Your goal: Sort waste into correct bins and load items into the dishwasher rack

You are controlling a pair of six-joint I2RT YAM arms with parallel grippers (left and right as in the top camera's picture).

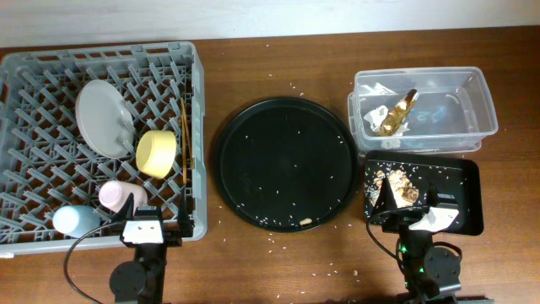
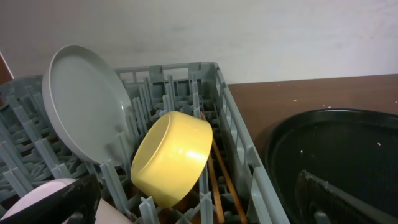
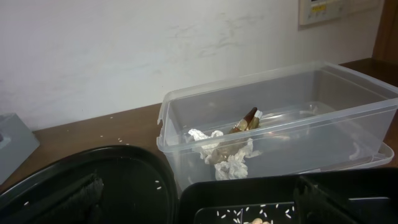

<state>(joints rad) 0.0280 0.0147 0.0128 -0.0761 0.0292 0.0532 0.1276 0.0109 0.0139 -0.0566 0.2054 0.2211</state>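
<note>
The grey dishwasher rack (image 1: pixel 34 76) holds the grey plate (image 1: pixel 101 114), the yellow bowl (image 1: pixel 156 152), the pink cup (image 1: pixel 118 196), the blue cup (image 1: pixel 76 219) and the chopsticks (image 1: pixel 185 143). The clear tub (image 1: pixel 477 101) holds the white napkin (image 1: pixel 380 114) and the gold foil wrapper (image 1: pixel 401 108). Brown food scraps (image 1: pixel 396 187) lie in the shallow black tray (image 1: pixel 464 181). My left gripper (image 1: pixel 143 226) is open and empty at the rack's front edge, facing the bowl (image 2: pixel 174 155) and the plate (image 2: pixel 81 106). My right gripper (image 1: pixel 413 221) is open and empty over the black tray's near edge (image 3: pixel 249 190).
The large round black tray (image 1: pixel 287 160) lies between the rack and the bins, with rice grains and one small brown scrap (image 1: pixel 306 221) near its front rim. Rice grains are scattered on the brown table (image 1: pixel 278 67). A wall stands behind the table.
</note>
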